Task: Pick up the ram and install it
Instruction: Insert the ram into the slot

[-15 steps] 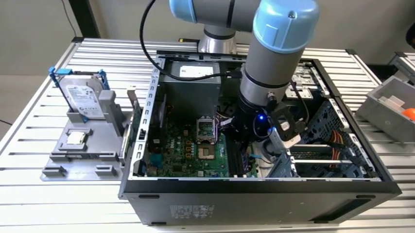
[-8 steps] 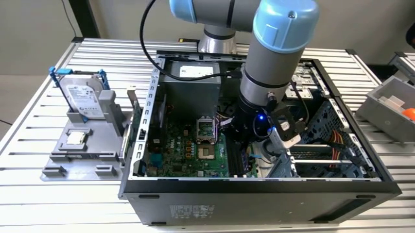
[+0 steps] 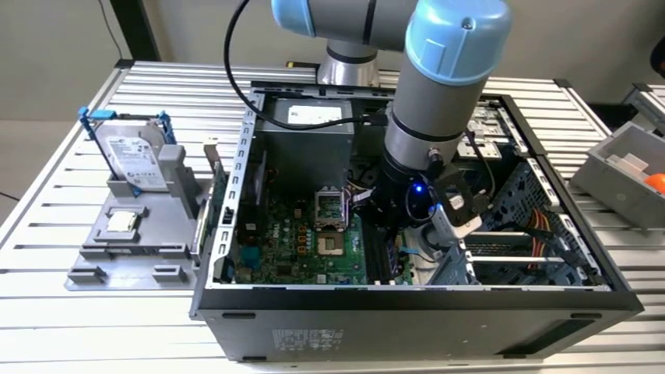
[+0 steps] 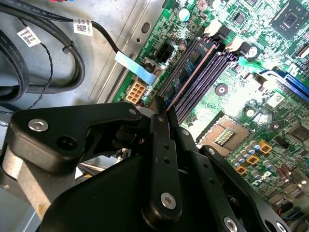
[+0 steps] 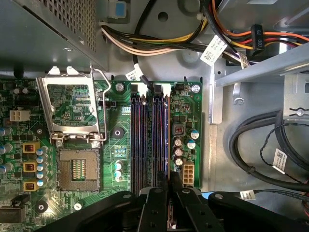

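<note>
The ram [image 4: 189,65], a thin dark stick with small chips and a coppery edge, stands on edge along the outermost of the long black slots [image 4: 207,72], the one nearest the bare metal case floor. In the first wrist view it appears edge-on as a thin line [image 5: 167,140] beside the other slots [image 5: 145,140]. My gripper [image 4: 161,108] is shut on the ram's near end, its black fingers pinching it from both sides [image 5: 169,178]. In the exterior view the gripper [image 3: 387,234] is down inside the open computer case [image 3: 416,304]. How deep the ram sits in the slot is not visible.
An open processor socket [image 5: 77,169] lies beside the slots. Black cable loops [image 5: 260,140] and a wire bundle [image 5: 159,46] lie close by. A silver hard drive [image 3: 135,156] stands on a grey fixture [image 3: 124,249] at the exterior view's left. A grey bin [image 3: 624,171] sits at its right.
</note>
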Robot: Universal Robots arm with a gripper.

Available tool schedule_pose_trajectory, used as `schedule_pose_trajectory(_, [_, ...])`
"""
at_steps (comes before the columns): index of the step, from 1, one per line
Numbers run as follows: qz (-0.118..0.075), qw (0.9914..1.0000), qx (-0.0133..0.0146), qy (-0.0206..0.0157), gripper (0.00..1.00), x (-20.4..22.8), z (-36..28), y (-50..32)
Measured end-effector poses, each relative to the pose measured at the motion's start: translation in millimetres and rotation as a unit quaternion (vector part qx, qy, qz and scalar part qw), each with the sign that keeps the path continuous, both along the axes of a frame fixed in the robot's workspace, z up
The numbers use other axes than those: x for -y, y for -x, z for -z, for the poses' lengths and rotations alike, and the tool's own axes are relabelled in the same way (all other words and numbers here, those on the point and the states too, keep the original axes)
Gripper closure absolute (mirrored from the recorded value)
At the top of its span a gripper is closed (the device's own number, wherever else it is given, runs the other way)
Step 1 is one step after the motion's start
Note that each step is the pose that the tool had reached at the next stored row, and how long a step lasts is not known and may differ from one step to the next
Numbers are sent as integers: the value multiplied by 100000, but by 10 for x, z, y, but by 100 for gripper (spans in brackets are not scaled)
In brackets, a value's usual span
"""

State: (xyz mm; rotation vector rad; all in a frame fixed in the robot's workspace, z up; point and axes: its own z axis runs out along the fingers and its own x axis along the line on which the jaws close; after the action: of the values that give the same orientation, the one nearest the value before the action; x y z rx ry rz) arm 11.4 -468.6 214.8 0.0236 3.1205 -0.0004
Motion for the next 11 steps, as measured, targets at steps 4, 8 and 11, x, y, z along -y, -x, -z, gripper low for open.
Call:
schedule_pose_trajectory(4, [101,100000,8,-3,100,0,3,10])
schedule_pose_trajectory(8, [117,100000,19,-8,100,0,61,11])
schedule_pose_trajectory(11, [116,100000,20,-1,100,0,60,11])
